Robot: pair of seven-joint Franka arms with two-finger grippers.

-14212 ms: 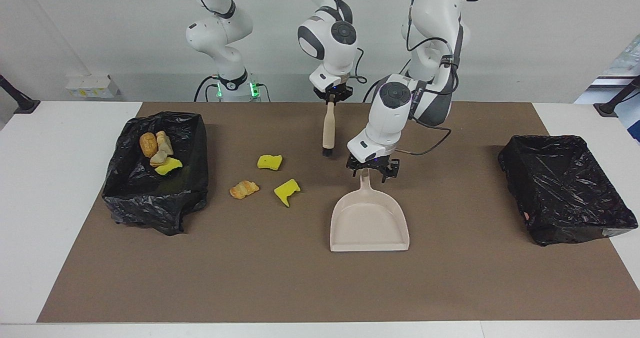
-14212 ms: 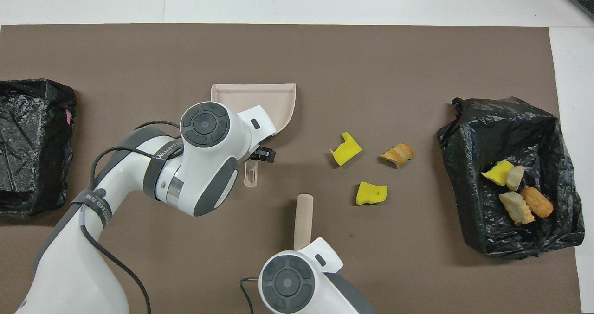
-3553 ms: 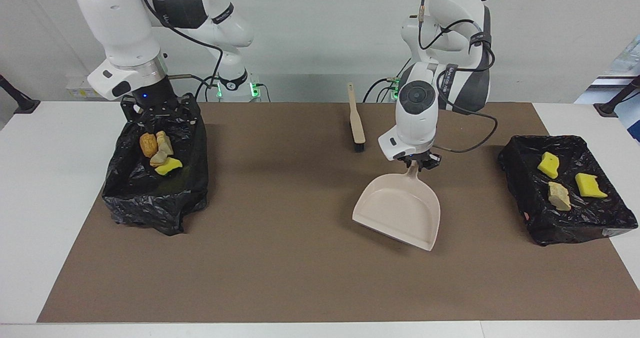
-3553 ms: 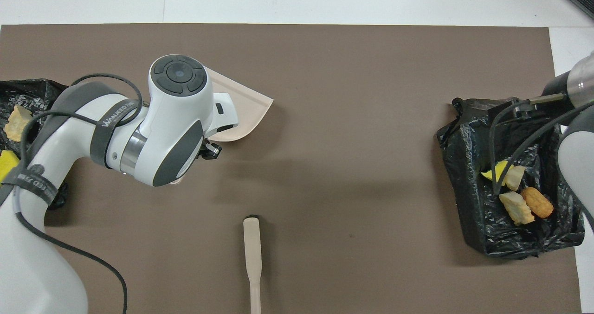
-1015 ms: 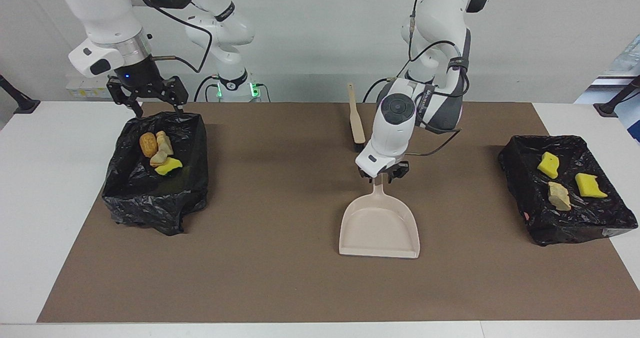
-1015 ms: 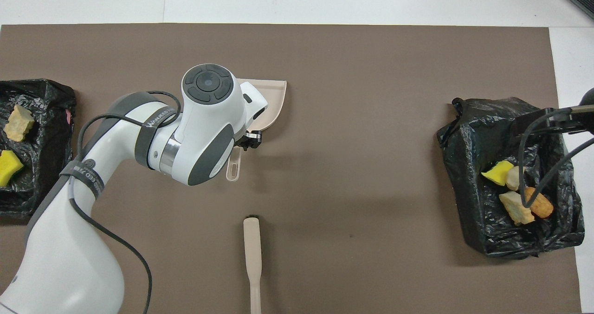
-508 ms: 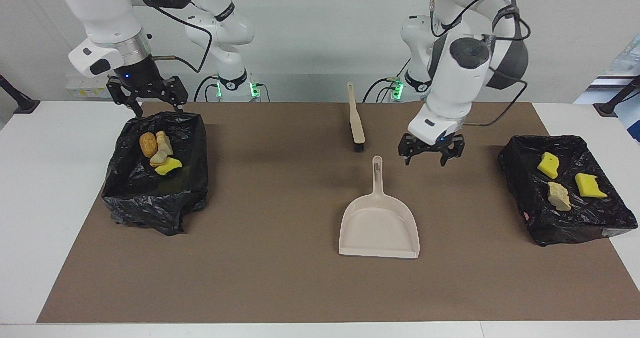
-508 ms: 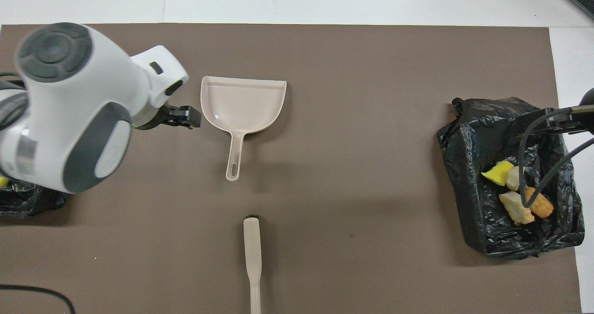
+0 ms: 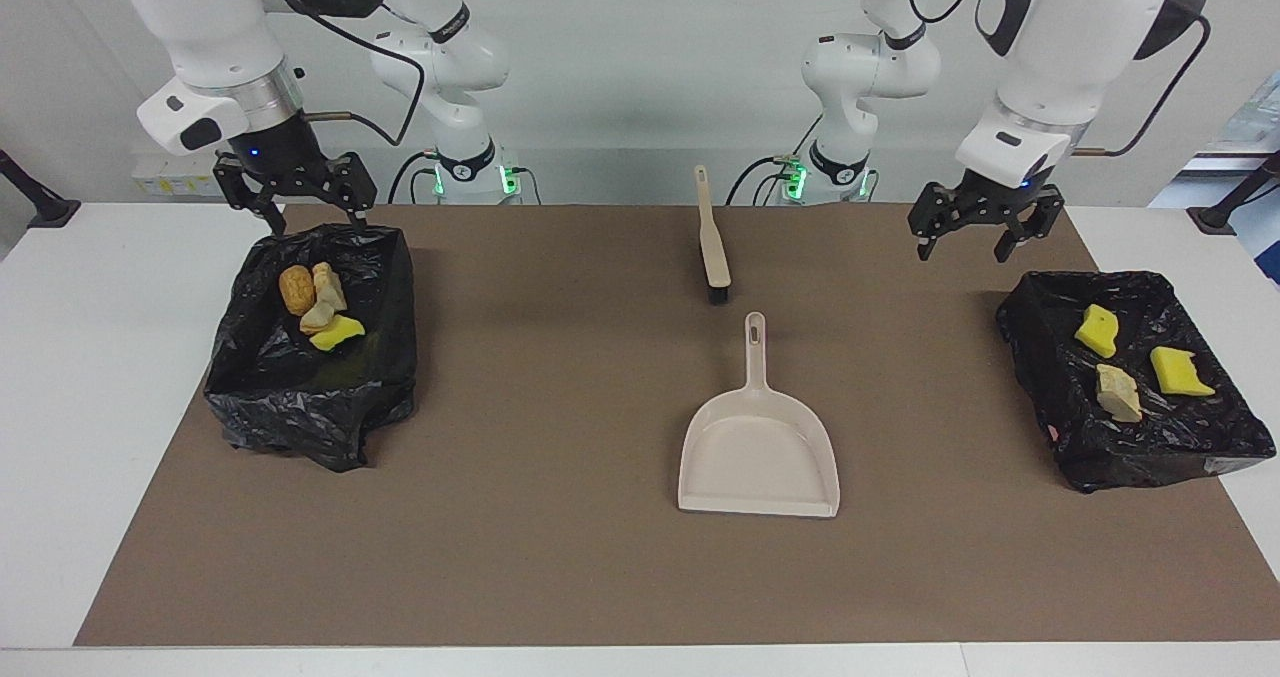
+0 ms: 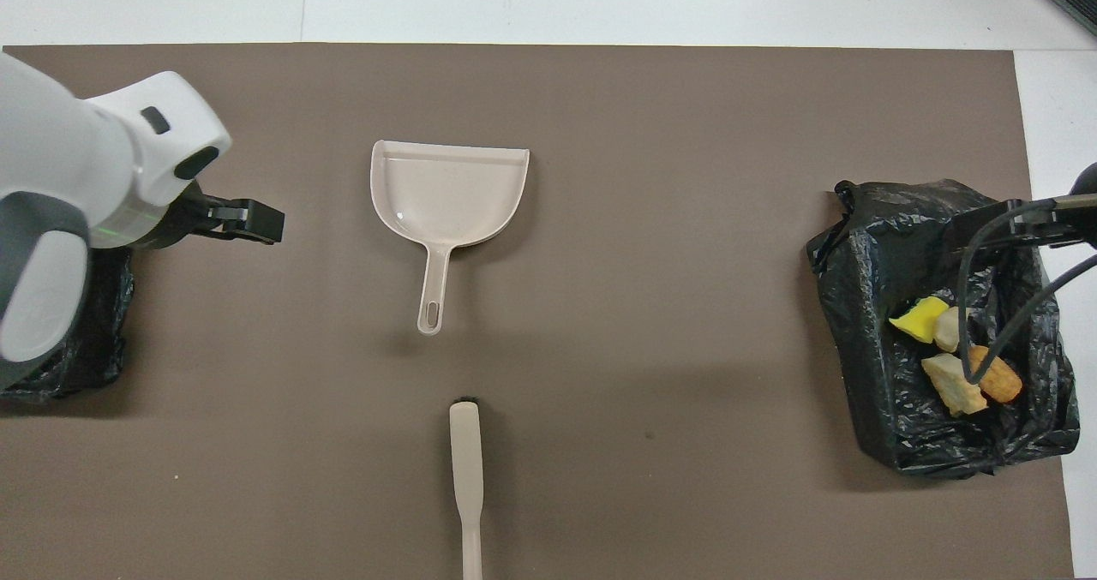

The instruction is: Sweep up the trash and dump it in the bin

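Seven scraps: the trash lies in two black-lined bins, none of it on the mat.
Bin at my right arm's end [image 9: 310,357]: four pieces sit inside, toward the robots' edge: a golden-tan chunk [image 9: 296,289], two pale bread-like chunks touching it, and a yellow sponge piece [image 9: 337,333] just beside them.
Bin at my left arm's end [image 9: 1135,437]: three pieces lie apart from one another: two yellow sponge pieces [image 9: 1096,330] [image 9: 1180,372] and one tan chunk [image 9: 1117,392].
My left claw [image 9: 977,233]: raised in the air over the brown mat, near the inner edge of the bin at my left arm's end. Its fingers stand apart and carry nothing.
My right claw [image 9: 296,200]: raised over the other bin's half away from the robots. Its fingers are spread wide and carry nothing.
Dustpan [image 9: 758,447]: beige, lying flat on the mat near the middle of the counter, handle pointing toward the robots, mouth away from them. No claw touches it.
Brush [image 9: 711,242]: beige, lying on the mat nearer to the robots than the dustpan, its dark bristle end close to the dustpan's handle tip but apart from it.
Counter [image 9: 120,397]: white, covered across the middle by the brown mat [image 9: 540,517].
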